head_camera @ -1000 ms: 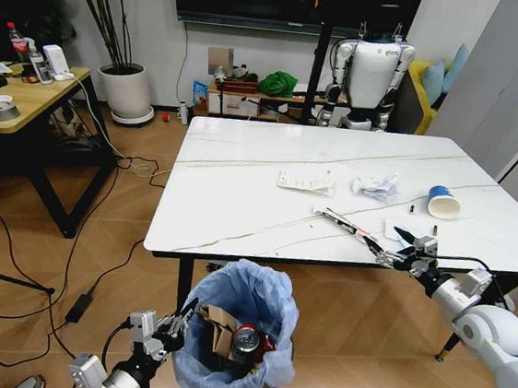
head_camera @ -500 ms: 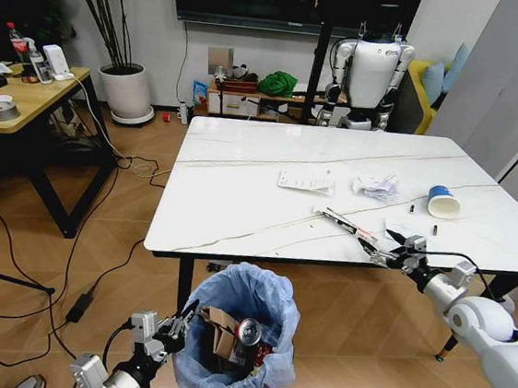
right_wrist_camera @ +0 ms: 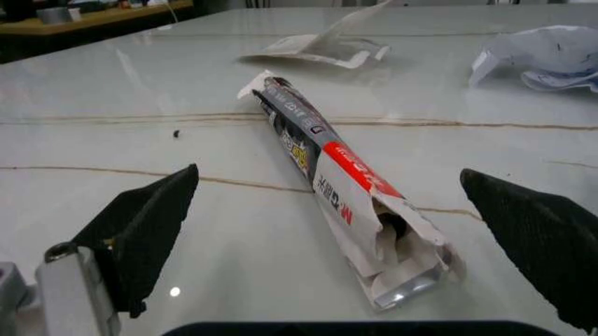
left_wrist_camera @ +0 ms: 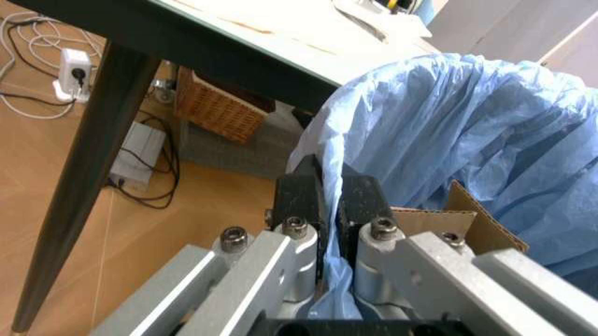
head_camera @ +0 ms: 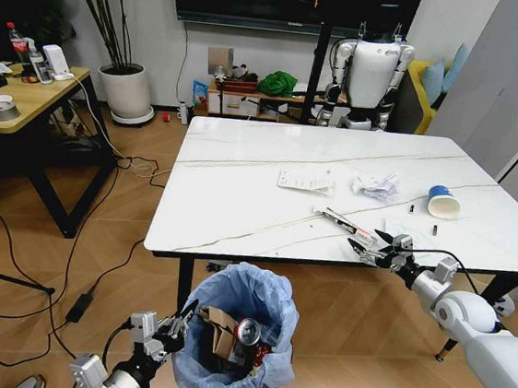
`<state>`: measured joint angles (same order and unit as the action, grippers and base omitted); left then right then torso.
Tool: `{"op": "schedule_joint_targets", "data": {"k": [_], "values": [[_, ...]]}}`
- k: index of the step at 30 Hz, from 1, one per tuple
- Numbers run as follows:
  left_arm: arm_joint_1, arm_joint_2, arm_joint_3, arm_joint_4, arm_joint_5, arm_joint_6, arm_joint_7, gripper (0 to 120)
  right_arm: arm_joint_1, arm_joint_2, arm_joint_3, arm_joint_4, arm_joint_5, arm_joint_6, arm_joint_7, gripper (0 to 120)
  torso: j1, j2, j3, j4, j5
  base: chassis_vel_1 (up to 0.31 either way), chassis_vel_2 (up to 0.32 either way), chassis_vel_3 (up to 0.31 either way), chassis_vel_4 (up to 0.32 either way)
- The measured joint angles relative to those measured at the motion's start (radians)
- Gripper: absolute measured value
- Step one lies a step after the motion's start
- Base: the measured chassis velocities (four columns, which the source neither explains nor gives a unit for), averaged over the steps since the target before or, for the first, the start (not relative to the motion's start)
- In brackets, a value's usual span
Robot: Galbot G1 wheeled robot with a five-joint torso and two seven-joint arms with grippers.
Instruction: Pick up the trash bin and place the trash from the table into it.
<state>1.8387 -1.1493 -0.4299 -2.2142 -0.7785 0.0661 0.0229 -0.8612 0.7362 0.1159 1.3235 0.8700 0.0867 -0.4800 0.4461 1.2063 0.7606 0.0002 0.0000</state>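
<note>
The trash bin [head_camera: 238,335] stands on the floor just before the bench [head_camera: 240,201], cardboard and a red can inside; the left end effector [left_wrist_camera: 326,203] is pinched tight on its blue liner rim; on the bench a long torn wrapper [right_wrist_camera: 337,175] lies between the spread fingers of the right end effector [head_camera: 375,253]; crumpled paper [head_camera: 376,184] and a paper cup [head_camera: 442,202] sit farther back.

Right end effector [head_camera: 371,252] moved leftward along table [head_camera: 240,201] edge, fingers spread, nearer long wrapper [head_camera: 344,224].
</note>
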Motion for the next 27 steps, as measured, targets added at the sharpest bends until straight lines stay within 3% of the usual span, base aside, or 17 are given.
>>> {"op": "schedule_joint_targets", "data": {"k": [3, 7, 27], "values": [[0.0, -0.001, 0.0, 0.0, 0.0, 0.0, 0.0, 0, 0.006, 0.005, -0.005, -0.01, 0.0, 0.0, -0.002, 100, 0.0, 0.0, 0.0, 0.0, -0.0001, 0.0, 0.0, 0.0, 0.0], [0.0, 0.0, -0.002, 0.001, -0.002, 0.0, 0.0, 0, 0.018, 0.015, -0.013, -0.029, 0.0, 0.001, -0.006, 90, 0.0, 0.0, 0.0, -0.0002, 0.0, 0.0, 0.0, 0.0, 0.0], [-0.008, -0.004, -0.003, 0.0, -0.005, 0.0, -0.001, 0, -0.01, -0.005, -0.008, -0.01, -0.006, 0.003, -0.032, 16, 0.0, 0.0, 0.0, -0.0001, -0.0002, 0.0, 0.0, 0.0, 0.0]]}}
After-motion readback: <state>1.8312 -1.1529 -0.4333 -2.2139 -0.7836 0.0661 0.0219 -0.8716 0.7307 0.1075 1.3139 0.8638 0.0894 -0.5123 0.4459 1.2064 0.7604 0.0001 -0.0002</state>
